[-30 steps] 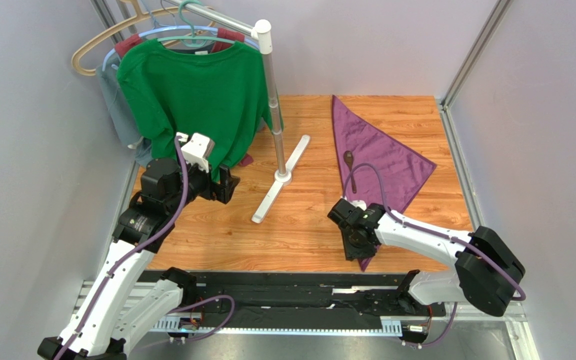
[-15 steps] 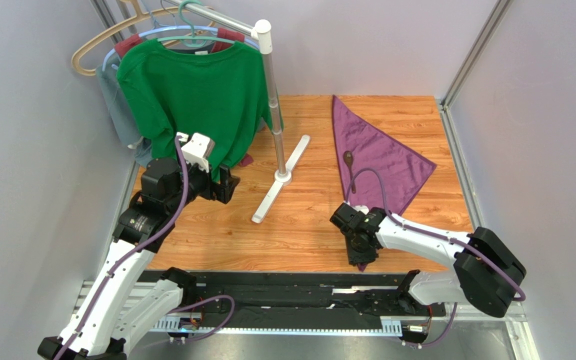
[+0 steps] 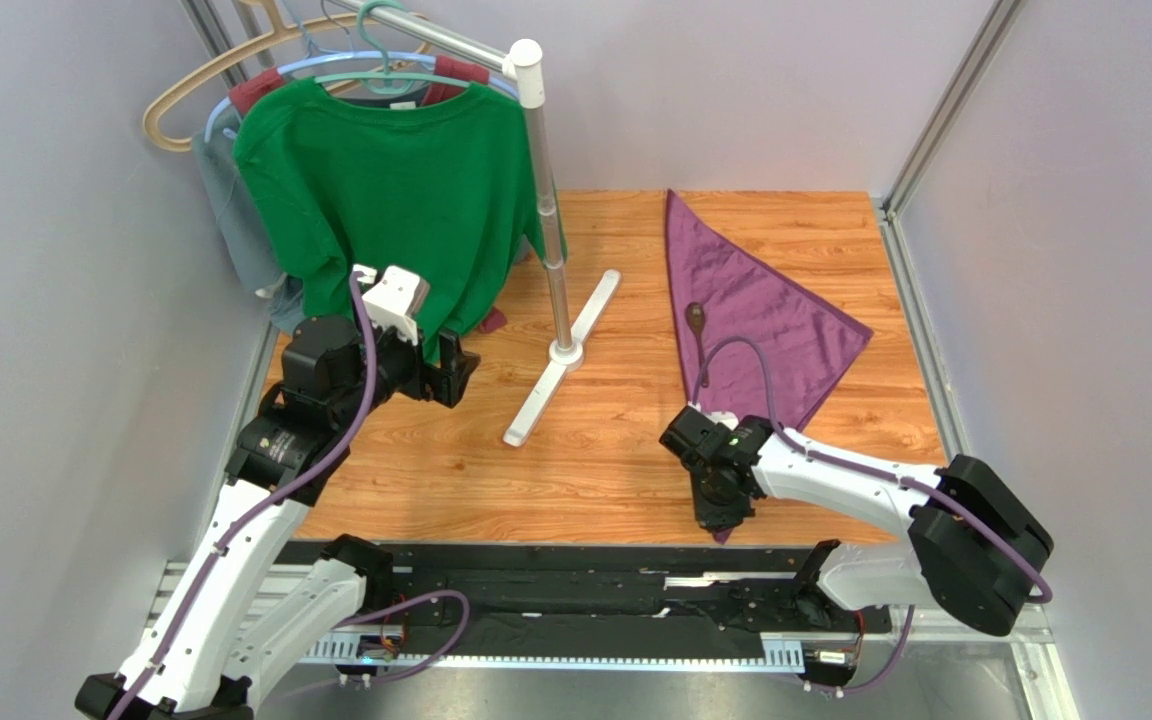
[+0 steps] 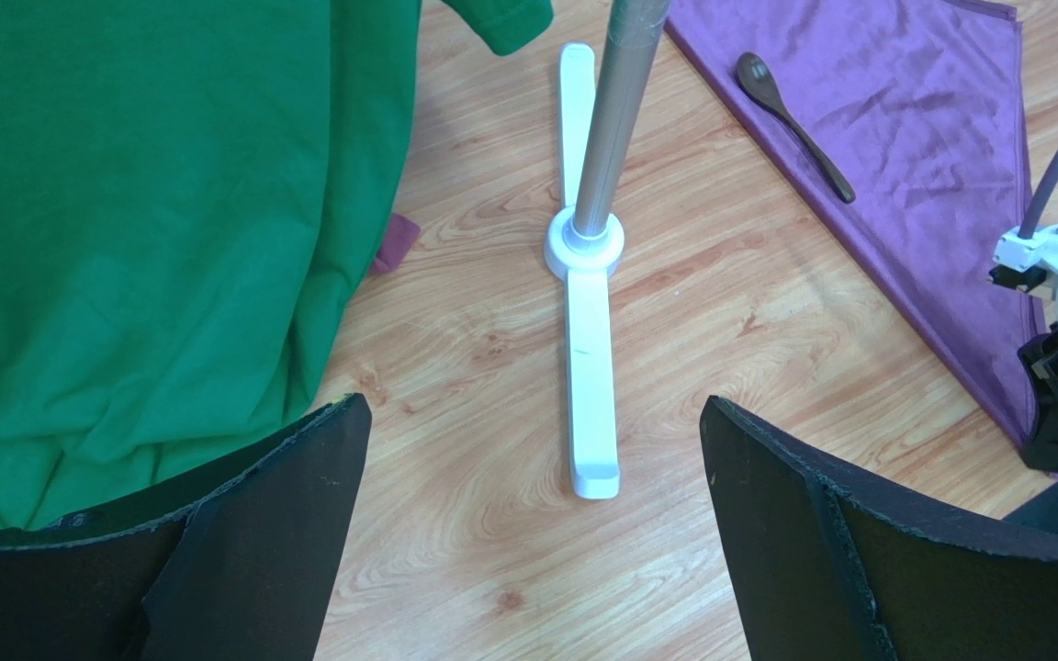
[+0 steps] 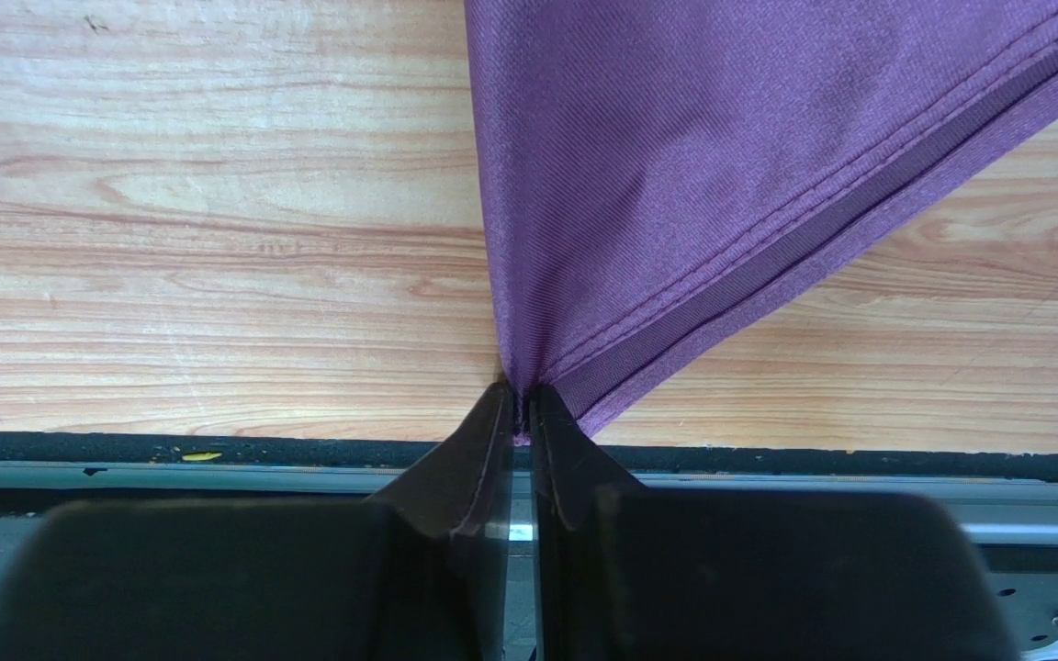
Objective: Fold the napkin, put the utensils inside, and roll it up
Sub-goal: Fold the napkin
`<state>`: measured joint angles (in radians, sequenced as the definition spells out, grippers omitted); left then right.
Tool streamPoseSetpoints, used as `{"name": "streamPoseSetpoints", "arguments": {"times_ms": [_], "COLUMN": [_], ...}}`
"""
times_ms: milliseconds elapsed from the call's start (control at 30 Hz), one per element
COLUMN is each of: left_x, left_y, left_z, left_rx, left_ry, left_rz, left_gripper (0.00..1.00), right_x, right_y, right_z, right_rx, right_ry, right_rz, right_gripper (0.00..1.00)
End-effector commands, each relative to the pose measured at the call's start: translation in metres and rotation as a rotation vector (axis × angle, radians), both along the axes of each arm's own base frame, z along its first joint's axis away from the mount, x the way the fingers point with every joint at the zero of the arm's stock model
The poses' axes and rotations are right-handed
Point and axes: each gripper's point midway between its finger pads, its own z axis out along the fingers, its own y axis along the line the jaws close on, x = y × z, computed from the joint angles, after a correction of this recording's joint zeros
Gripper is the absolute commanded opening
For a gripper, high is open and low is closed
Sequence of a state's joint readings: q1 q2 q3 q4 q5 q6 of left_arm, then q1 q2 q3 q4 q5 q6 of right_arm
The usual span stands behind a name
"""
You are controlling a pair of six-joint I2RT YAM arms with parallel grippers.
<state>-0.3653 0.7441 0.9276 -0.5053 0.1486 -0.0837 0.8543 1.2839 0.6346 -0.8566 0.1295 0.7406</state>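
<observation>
Count by kind
One napkin (image 3: 755, 308) and one spoon (image 3: 699, 333) are lying on one bench (image 3: 597, 435); one green shirt (image 3: 387, 195) and one maroon garment (image 3: 455, 72) are hanging on one rack (image 3: 545, 180).

Spoon (image 4: 797, 127) lies on napkin (image 4: 928, 165), right of rack (image 4: 587, 372).

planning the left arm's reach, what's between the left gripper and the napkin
The clothes rack's white foot and metal pole stand between the open left gripper and the napkin; the left wrist view shows it best.

Finely woven napkin (image 5: 714, 165), grained wood table (image 5: 148, 276)
</observation>
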Motion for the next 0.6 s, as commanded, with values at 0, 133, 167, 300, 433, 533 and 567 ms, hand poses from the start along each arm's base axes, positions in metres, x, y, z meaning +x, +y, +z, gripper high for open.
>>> {"name": "streamPoseSetpoints", "arguments": {"times_ms": [0, 133, 167, 300, 433, 533, 567], "left_x": [0.0, 0.0, 0.0, 0.0, 0.0, 0.0, 0.0], "left_y": [0.0, 0.001, 0.0, 0.001, 0.001, 0.001, 0.001], "left_z": [0.006, 0.007, 0.007, 0.007, 0.006, 0.007, 0.007], "left_rx": [-0.019, -0.018, -0.019, -0.018, -0.017, -0.018, -0.018], "left_ry": [-0.022, -0.028, -0.027, -0.028, -0.026, -0.028, -0.028], "left_rz": [0.001, 0.004, 0.002, 0.004, 0.005, 0.007, 0.005], "left_gripper": [0.99, 0.99, 0.99, 0.99, 0.99, 0.99, 0.99], "right_x": [0.001, 0.005, 0.005, 0.011, 0.022, 0.033, 0.037], "right_y": [-0.007, -0.008, -0.009, -0.003, -0.002, -0.003, -0.003], "right_z": [0.002, 0.01, 0.012, 0.024, 0.036, 0.043, 0.046], "right_rx": [-0.031, -0.04, -0.044, -0.027, -0.037, -0.049, -0.051], "right_ry": [-0.01, -0.031, -0.033, -0.051, -0.079, -0.105, -0.114], "right_rz": [-0.02, -0.022, -0.026, -0.031, -0.029, -0.022, -0.019], "right_gripper": [0.03, 0.0, 0.0, 0.0, 0.0, 0.0, 0.0]}}
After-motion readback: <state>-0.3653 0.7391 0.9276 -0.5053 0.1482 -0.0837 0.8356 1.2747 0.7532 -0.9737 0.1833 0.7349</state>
